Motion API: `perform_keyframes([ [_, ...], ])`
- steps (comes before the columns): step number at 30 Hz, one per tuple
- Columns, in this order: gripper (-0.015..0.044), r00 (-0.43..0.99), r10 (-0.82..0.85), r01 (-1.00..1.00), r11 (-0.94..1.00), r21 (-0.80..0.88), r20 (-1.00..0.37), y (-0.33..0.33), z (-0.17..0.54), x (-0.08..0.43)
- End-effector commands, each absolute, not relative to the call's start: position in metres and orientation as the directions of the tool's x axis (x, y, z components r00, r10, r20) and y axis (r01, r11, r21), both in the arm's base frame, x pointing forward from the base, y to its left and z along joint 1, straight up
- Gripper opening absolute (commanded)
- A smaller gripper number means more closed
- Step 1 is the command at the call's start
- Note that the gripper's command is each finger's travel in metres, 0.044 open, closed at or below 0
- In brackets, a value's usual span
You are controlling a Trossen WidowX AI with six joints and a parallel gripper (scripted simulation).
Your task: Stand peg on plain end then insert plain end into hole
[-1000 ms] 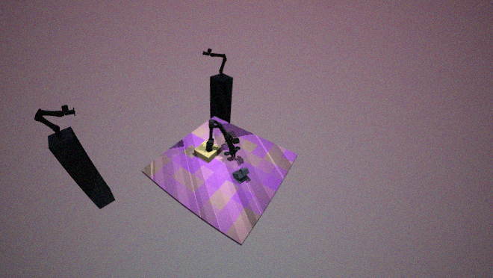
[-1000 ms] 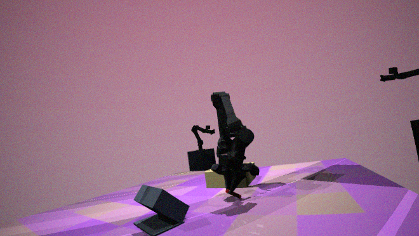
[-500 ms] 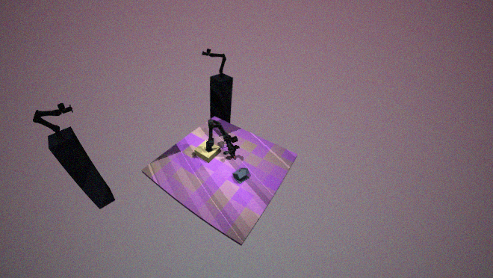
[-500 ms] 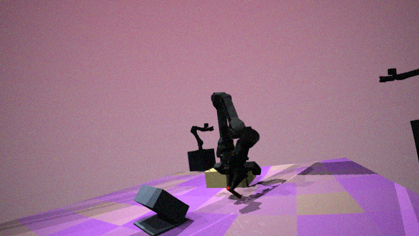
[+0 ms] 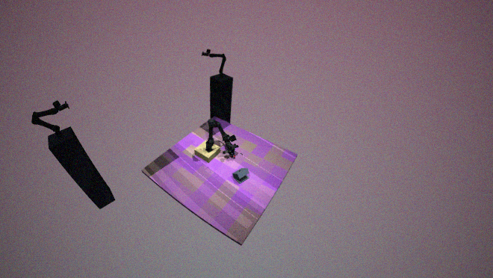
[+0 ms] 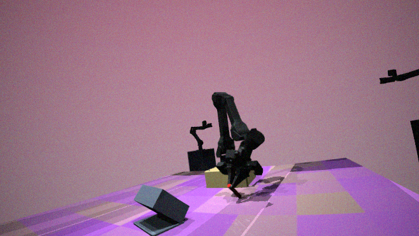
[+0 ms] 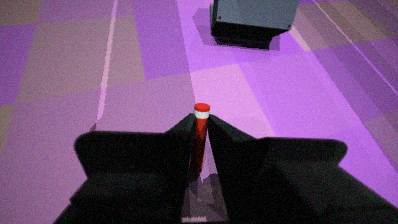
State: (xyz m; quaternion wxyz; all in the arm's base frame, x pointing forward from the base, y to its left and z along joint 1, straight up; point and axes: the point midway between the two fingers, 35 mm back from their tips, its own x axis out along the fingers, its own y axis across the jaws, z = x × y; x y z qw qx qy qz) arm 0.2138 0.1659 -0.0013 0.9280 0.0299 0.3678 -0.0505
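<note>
Gripper is pinching the red peg between narrowly spaced fingers. The peg is leaning — its white-banded end is showing up top, its other end pointing down towards the patchwork table; whether it is touching, I cannot tell. Beyond, the grey sloped block is sitting apart from the peg. Behind the gripper, the arm is standing on a yellow base.
</note>
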Motion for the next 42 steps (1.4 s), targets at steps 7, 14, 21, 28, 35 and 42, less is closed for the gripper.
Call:
perform_keyframes([
  [7,0.0049,0.779,-0.081,0.118,0.993,0.019,-0.621,0.166,0.0,0.207],
  [14,0.0049,0.815,-0.086,0.118,0.993,0.019,-0.573,0.166,0.0,0.202],
  [21,0.0049,0.847,-0.091,0.118,0.993,0.018,-0.523,0.167,0.0,0.197],
  [28,0.0049,0.877,-0.096,0.118,0.993,0.018,-0.471,0.167,0.0,0.193],
  [35,0.0049,0.903,-0.1,0.118,0.993,0.017,-0.417,0.168,0.0,0.188],
  [42,0.0049,0.926,-0.104,0.118,0.993,0.017,-0.362,0.168,-0.001,0.183],
])
